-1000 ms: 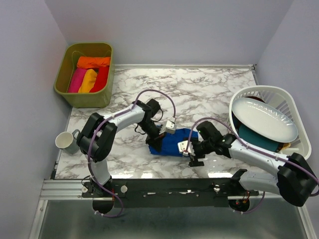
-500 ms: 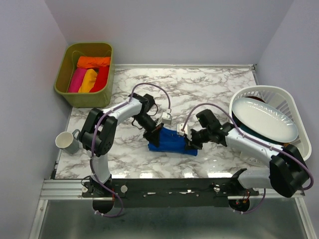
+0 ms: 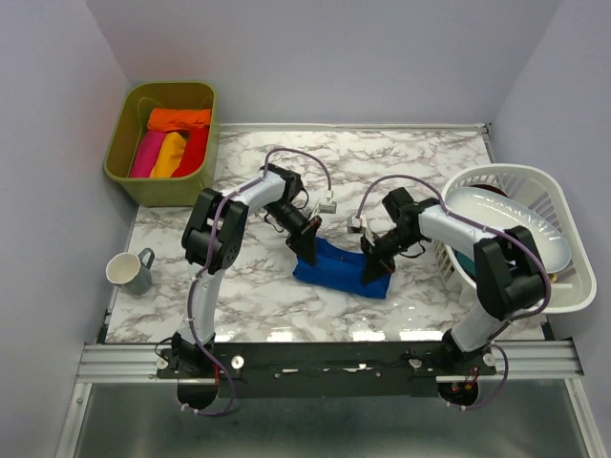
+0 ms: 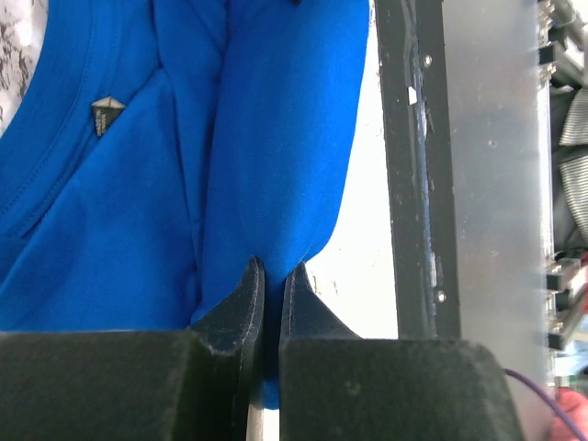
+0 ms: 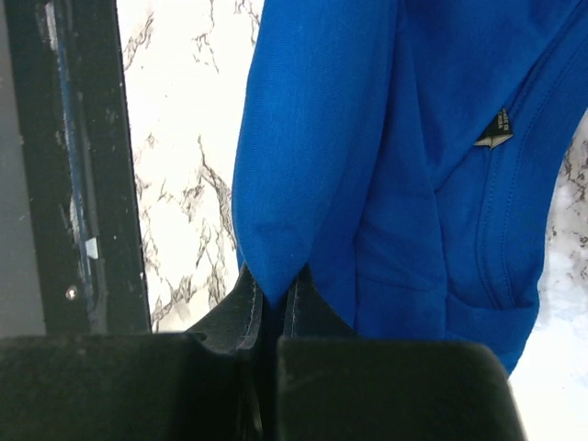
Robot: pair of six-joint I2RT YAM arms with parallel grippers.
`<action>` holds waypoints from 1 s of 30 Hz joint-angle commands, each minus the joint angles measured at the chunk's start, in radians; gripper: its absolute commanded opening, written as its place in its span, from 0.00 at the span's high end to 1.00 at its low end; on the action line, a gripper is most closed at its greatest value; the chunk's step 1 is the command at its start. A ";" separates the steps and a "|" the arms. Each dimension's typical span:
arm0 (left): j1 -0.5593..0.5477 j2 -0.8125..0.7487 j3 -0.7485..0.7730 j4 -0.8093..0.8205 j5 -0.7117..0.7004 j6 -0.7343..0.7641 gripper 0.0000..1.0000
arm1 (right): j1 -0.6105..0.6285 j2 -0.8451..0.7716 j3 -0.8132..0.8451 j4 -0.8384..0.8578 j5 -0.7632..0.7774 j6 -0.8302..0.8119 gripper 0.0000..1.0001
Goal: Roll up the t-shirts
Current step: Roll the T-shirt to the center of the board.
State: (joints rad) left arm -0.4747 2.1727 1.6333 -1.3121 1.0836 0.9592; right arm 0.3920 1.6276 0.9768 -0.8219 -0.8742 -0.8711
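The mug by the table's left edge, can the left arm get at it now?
Probably not yet: the left gripper is shut on the blue t-shirt. Nothing stands between it and the mug, so once freed it likely could.

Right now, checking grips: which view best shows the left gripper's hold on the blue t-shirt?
Left wrist: the left gripper is shut on a fold of the blue t-shirt. The top view shows only it meeting the shirt's left end; the right wrist view misses it.
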 commanded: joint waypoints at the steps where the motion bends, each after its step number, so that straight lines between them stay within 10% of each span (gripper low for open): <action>1: 0.028 0.033 0.059 -0.135 -0.039 -0.051 1.00 | -0.028 0.090 0.039 -0.198 -0.009 -0.077 0.98; 17: 0.039 -0.146 -0.045 0.448 -0.316 -0.427 0.69 | -0.123 0.322 0.157 -0.267 0.058 -0.029 0.99; 30: -0.266 -0.823 -0.758 1.020 -0.690 -0.140 0.31 | -0.177 0.485 0.226 -0.301 -0.054 0.099 0.99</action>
State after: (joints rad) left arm -0.5884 1.4216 1.1011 -0.5140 0.5911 0.7158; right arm 0.2100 2.0674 1.1843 -1.1461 -0.9825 -0.8165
